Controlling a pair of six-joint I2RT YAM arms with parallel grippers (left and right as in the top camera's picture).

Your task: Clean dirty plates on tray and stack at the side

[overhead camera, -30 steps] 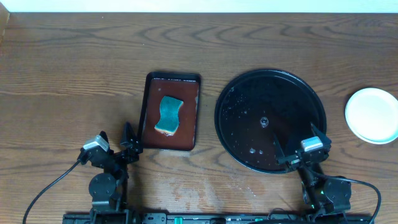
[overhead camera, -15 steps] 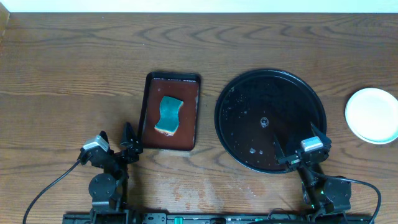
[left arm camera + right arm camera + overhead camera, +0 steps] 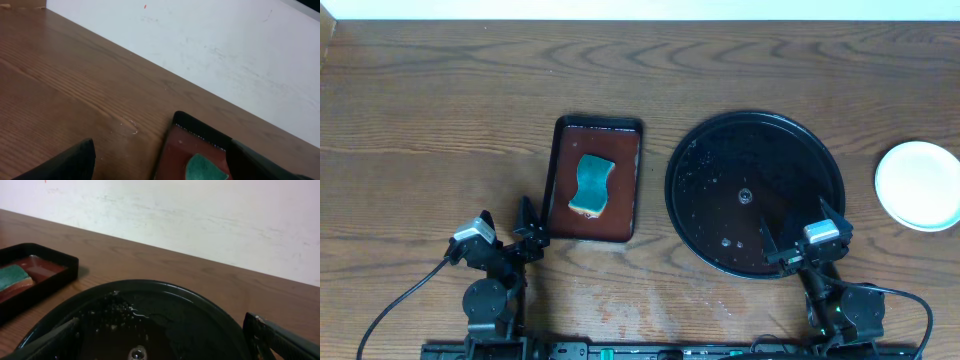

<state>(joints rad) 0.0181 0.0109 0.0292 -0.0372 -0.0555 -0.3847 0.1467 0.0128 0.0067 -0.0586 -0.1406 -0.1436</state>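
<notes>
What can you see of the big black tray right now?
The black tray is large, round and glossy, plastic-looking, with a low raised rim. It lies flat on the wooden table, right of the small rectangular tray and apart from it. It carries nothing but droplets, specks and one blob near the centre. The open right hand sits over its near edge; it does not touch the tray.

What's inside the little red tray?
A teal sponge lies inside the red tray, on its reddish floor. Whatever is under the sponge is covered.
</notes>
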